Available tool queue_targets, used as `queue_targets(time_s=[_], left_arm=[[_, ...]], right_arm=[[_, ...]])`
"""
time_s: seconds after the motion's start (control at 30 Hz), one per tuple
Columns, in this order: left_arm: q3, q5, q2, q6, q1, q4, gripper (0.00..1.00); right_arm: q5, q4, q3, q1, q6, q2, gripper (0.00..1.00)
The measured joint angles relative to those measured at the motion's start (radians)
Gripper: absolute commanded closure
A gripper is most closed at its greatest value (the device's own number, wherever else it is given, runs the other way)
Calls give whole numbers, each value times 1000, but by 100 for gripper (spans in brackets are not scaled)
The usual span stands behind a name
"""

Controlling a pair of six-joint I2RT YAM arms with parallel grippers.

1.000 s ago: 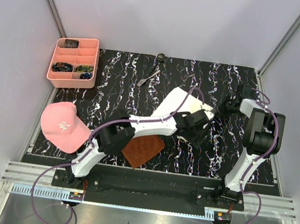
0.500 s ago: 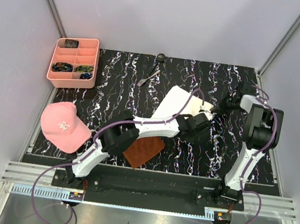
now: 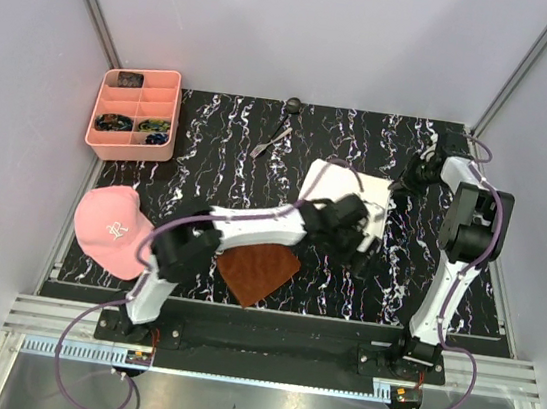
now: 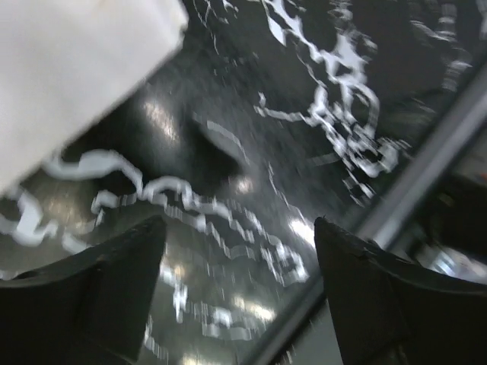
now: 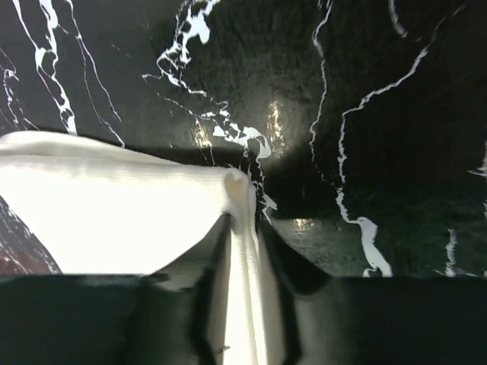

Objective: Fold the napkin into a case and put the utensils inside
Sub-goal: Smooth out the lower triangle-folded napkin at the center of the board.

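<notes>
Napkin (image 3: 374, 190) now flatter; left gripper (image 4: 240, 224) released it.

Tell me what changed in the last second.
The right gripper, pinching a corner of the napkin, moved toward the far edge; the napkin now lies squarer. The left arm swung its elbow left; the left gripper is open, empty, beside the cloth. Fork, spoon, brown mat, tray, cap stayed put.
</notes>
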Motion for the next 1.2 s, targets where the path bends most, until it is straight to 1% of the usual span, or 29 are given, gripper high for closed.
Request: queue_targets(time_s=[0.07, 0.13, 0.2, 0.3, 0.33, 0.4, 0.43, 0.53, 0.57, 0.6, 0.7, 0.8, 0.97, 1.03, 1.13, 1.17, 1.2], left_arm=[[-84, 70, -99, -28, 43, 34, 17], [-165, 132, -217, -63, 120, 72, 17], [-231, 175, -330, -93, 219, 118, 17], [-302, 188, -461, -126, 349, 172, 18], [-326, 190, -497, -136, 386, 184, 18], [-370, 193, -553, -161, 442, 197, 18], [-393, 201, -571, -177, 464, 209, 18], [-447, 225, -590, -219, 510, 229, 18], [-465, 232, -591, -233, 523, 235, 18], [-480, 236, -591, -243, 535, 236, 18], [-502, 246, -591, -266, 555, 231, 18], [-504, 259, -591, -282, 560, 244, 18], [-504, 270, -591, -291, 560, 255, 18], [-504, 275, -591, -293, 560, 257, 18], [-504, 282, -591, -295, 562, 260, 18], [-504, 284, -591, -297, 563, 261, 18], [-504, 286, -591, -300, 563, 261, 18]], right_arm=[[34, -25, 31, 1, -6, 4, 55], [99, -53, 42, 8, -4, -7, 45], [163, -91, 34, 18, 8, -39, 43], [239, -138, -8, 56, 34, -132, 43], [250, -148, -31, 75, 44, -173, 44], [251, -163, -74, 120, 60, -249, 51], [246, -165, -100, 156, 72, -293, 60], [222, -161, -153, 251, 96, -352, 79], [211, -155, -172, 282, 102, -359, 87], [195, -150, -195, 313, 113, -360, 90], [164, -139, -268, 352, 119, -352, 94], [169, -137, -345, 345, 117, -340, 98], [251, -151, -461, 312, 128, -343, 98], [296, -157, -477, 279, 128, -368, 98], [407, -172, -464, 196, 120, -378, 96], [441, -186, -439, 174, 116, -371, 94], [467, -209, -400, 162, 110, -360, 90]])
